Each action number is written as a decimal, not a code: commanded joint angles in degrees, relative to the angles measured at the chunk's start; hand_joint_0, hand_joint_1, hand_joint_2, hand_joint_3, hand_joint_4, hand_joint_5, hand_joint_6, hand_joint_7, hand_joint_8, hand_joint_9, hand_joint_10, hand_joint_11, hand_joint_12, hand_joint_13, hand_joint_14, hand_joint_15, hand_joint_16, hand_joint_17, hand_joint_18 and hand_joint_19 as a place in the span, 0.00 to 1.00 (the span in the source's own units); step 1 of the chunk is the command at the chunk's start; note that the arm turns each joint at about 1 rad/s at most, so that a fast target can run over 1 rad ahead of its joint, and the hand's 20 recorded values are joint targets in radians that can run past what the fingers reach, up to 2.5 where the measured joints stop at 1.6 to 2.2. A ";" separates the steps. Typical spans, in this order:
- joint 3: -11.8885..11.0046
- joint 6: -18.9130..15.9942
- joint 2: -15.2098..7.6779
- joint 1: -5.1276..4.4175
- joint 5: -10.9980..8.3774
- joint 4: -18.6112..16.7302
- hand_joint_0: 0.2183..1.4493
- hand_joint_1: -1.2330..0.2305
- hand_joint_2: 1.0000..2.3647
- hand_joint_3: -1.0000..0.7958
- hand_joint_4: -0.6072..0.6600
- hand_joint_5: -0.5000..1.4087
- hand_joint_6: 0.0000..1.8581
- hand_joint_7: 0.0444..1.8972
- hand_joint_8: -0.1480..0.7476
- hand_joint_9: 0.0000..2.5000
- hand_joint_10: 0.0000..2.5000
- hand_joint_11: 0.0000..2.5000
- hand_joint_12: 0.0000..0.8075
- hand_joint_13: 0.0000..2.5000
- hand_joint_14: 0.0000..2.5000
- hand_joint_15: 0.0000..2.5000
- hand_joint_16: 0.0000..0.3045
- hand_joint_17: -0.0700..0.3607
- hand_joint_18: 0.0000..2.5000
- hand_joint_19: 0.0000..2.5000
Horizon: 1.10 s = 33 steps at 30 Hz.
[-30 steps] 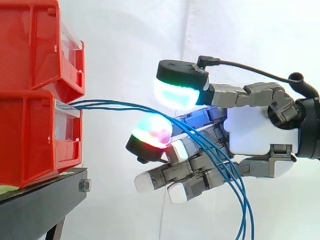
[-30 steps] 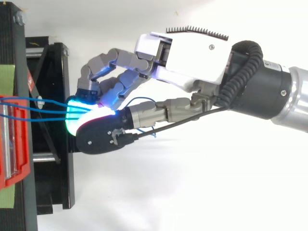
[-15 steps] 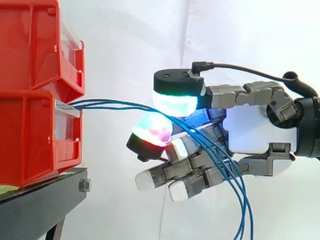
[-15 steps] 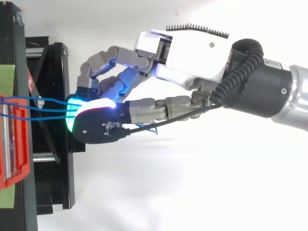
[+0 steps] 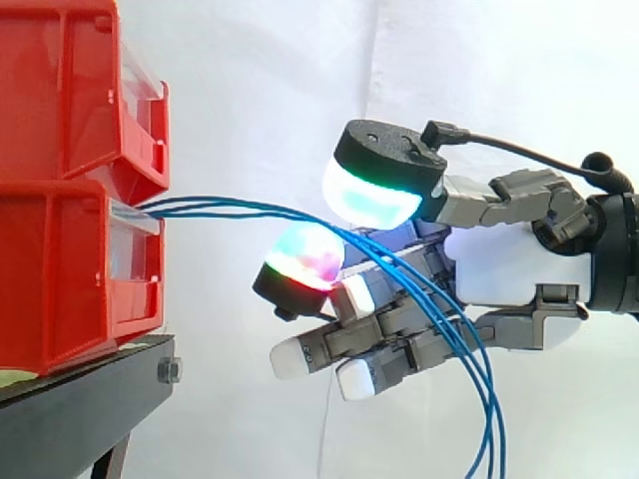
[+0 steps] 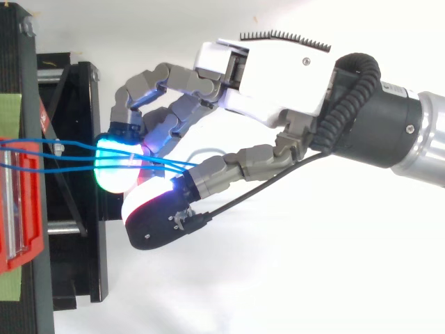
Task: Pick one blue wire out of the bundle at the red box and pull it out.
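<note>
Several thin blue wires [image 5: 250, 210] leave the clear front of the lower red box [image 5: 60, 269] and run right, then hang down in front of my hand [image 5: 509, 264]. In the top view the wires [image 6: 62, 156] cross over a glowing finger pad [image 6: 115, 167]. That pad glows red and green [image 5: 305, 261] just under the wires. The thumb pad [image 5: 374, 195] hovers above the wires with a gap, and it stands off to one side of them [image 6: 149, 209]. No wire is pinched. The other fingers are loosely bent below, behind the hanging wires.
A second red box [image 5: 70, 90] is stacked on the lower one. Both rest on a black stand [image 5: 80, 409] at the left. A white curtain hangs behind. The arm [image 6: 389, 118] comes in from the right.
The thumb pad has swung away from the finger pad, opening a gap over the wires. The wires and the rest of the hand have hardly moved.
</note>
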State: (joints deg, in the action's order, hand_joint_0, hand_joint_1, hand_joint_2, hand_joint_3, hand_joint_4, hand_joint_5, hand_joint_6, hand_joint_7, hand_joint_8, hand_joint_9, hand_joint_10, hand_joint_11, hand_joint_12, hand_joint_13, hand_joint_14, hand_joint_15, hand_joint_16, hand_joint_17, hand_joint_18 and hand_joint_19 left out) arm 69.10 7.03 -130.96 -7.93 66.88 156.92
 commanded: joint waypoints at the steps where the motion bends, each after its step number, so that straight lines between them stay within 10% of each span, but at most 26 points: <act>1: -0.02 0.00 0.00 0.02 0.00 -0.03 0.24 0.37 0.00 0.28 0.70 0.18 0.49 0.54 0.61 0.38 0.01 0.35 0.60 0.27 0.00 0.11 0.21 0.49 0.31 0.17; 6: -0.02 0.09 0.00 0.02 0.00 -0.03 0.28 0.46 0.01 0.37 0.67 0.18 0.48 0.56 0.60 0.39 0.01 0.33 0.57 0.26 0.00 0.12 0.20 0.47 0.30 0.19; 16: -0.10 0.18 0.00 0.02 0.00 -0.03 0.29 0.34 0.01 0.49 0.66 0.18 0.49 0.58 0.63 0.40 0.01 0.34 0.60 0.28 0.00 0.12 0.21 0.49 0.32 0.18; 27: -0.37 0.18 0.00 0.19 0.18 0.06 0.35 0.19 0.00 0.28 0.67 0.17 0.49 0.56 0.58 0.36 0.01 0.34 0.56 0.26 0.00 0.11 0.19 0.47 0.30 0.16; 33: -0.37 0.18 0.00 0.11 0.18 0.14 0.23 0.31 0.00 0.28 0.69 0.18 0.49 0.54 0.60 0.38 0.01 0.34 0.59 0.27 0.00 0.12 0.21 0.49 0.31 0.17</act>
State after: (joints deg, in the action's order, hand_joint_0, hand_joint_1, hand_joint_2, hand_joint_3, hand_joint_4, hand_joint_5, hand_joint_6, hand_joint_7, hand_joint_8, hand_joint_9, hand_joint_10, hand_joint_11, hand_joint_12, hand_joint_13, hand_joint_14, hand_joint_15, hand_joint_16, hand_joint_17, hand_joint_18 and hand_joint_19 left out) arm 68.73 7.21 -130.96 -7.76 67.04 157.01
